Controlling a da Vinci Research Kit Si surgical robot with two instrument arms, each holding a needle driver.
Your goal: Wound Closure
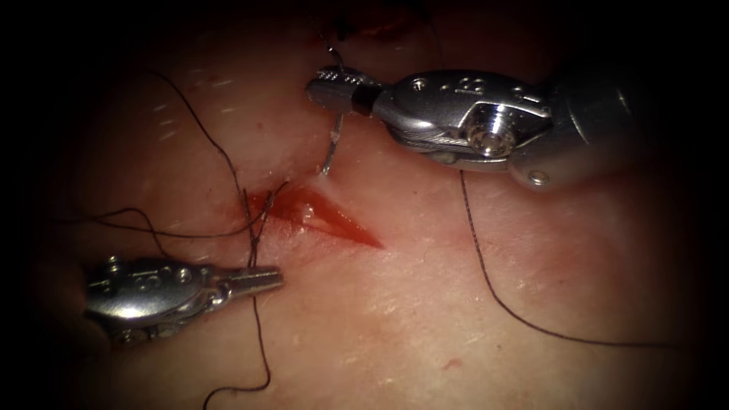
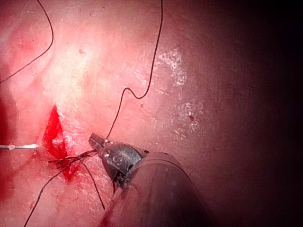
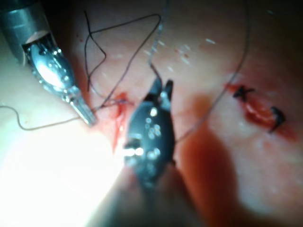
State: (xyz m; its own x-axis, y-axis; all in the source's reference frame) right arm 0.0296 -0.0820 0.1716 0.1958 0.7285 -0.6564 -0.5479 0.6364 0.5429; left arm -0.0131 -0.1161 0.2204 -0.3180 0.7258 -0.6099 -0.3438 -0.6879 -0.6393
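Above the open cut [image 1: 323, 216] in the tissue [image 1: 425, 304], the right tool [image 1: 334, 85] has its open jaws around the needle [image 1: 332, 148] near its upper end, the point hanging down to the surface just beyond the cut's far edge; whether it enters is unclear. The left tool [image 1: 262, 279], jaws closed, pinches the thread [image 1: 254, 228] on the near side, below the cut's left end. Red fluid [image 1: 342, 220] fills the cut.

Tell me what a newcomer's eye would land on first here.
First, the right tool, above the cut, open around the needle near its upper end, the point touching the tissue at the cut's upper edge. Then the left tool, shut on the thread just below the cut's left end.
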